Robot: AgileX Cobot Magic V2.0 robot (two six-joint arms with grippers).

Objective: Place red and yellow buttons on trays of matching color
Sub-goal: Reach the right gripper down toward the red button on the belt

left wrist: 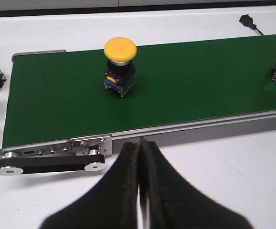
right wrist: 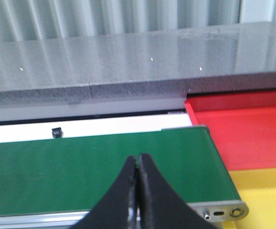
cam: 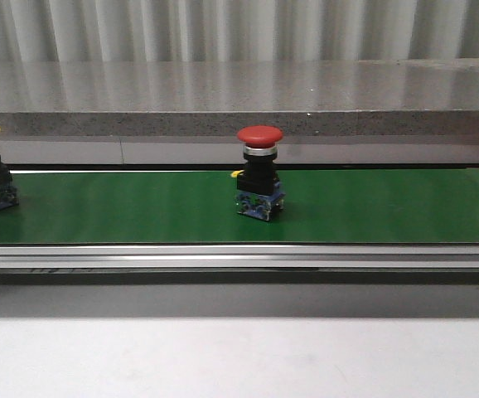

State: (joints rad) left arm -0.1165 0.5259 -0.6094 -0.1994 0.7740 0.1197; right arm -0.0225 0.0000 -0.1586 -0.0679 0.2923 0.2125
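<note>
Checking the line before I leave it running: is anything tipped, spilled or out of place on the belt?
Nothing stands out. The red button and the yellow button both stand upright on the green belt, well apart. The red tray and yellow tray at the belt's end hold nothing in view.

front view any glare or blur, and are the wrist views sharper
Front view: soft overall, pale sheen on the grey ledge, red button casts only a faint shadow. Left wrist view: yellow button fairly crisp. Right wrist view: streaky reflections on the ledge, red tray evenly lit.
</note>
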